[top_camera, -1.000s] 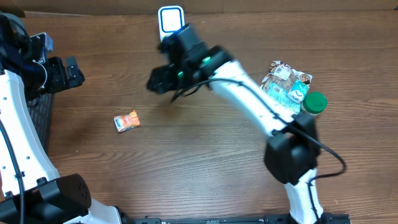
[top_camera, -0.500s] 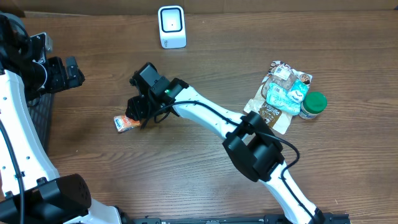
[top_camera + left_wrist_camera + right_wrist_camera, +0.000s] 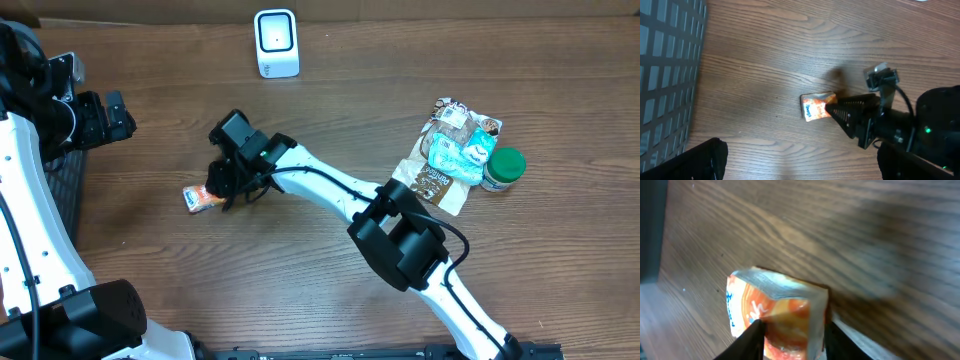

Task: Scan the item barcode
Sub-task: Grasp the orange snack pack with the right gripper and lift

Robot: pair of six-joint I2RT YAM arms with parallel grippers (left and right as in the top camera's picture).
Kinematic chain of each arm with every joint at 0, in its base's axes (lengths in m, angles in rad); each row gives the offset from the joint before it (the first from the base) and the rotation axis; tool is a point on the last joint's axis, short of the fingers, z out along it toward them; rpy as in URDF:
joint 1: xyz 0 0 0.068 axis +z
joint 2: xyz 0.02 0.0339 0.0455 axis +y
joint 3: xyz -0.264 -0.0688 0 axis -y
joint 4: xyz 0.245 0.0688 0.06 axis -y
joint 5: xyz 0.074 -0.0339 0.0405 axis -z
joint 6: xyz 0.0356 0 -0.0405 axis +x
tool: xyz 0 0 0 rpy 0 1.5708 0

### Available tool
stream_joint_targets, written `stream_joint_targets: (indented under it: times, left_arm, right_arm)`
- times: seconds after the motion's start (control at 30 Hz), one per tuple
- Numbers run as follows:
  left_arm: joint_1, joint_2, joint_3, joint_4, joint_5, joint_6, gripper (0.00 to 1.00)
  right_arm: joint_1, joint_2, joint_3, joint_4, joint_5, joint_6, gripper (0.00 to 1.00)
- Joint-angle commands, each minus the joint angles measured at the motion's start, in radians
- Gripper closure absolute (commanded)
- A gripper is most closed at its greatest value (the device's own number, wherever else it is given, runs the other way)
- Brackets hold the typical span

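Note:
The item, a small orange snack packet (image 3: 203,197), lies flat on the wooden table left of centre. My right gripper (image 3: 218,190) is down over its right end. In the right wrist view the packet (image 3: 775,315) sits between the two black fingers, and they are still closing, so the gripper (image 3: 792,340) is not yet shut on it. The white barcode scanner (image 3: 276,42) stands at the table's far edge. My left gripper (image 3: 112,115) hangs wide open at the far left, above the table, holding nothing. Its wrist view shows the packet (image 3: 815,106) and the right gripper's fingertips (image 3: 836,107) from above.
A pile of flat pouches (image 3: 455,150) and a green-lidded jar (image 3: 505,167) sit at the right. A black wire basket (image 3: 665,60) stands along the left edge. The right arm stretches diagonally across the middle of the table.
My right arm swung from near the scanner down to the orange packet, and its fingers are closing in on the packet. The left arm has stayed still.

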Motion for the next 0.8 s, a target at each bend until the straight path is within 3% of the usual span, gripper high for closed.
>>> stream_joint_targets:
  times: [0.0,0.07,0.17,0.53,0.77]
  left_arm:
    - [0.002,0.001,0.002,0.002,0.002,0.019,0.00]
    - [0.002,0.001,0.002,0.002,0.002,0.019,0.00]
    - [0.002,0.001,0.002,0.002,0.002,0.019,0.00]
    - [0.002,0.001,0.002,0.002,0.002,0.019,0.00]
    - [0.002,0.001,0.002,0.002,0.002,0.019,0.00]
  right_arm:
    - [0.023,0.027,0.010,0.008,0.026,0.002,0.67]
    - [0.026,0.043,0.010,0.007,0.025,0.003,0.74]
    - [0.024,0.057,0.010,0.001,0.019,0.005,0.95]
    - [-0.093,-0.106,0.014,-0.118,0.018,0.014,0.96]
    - [-0.211,-0.183,0.014,-0.341,0.060,0.195,0.96]
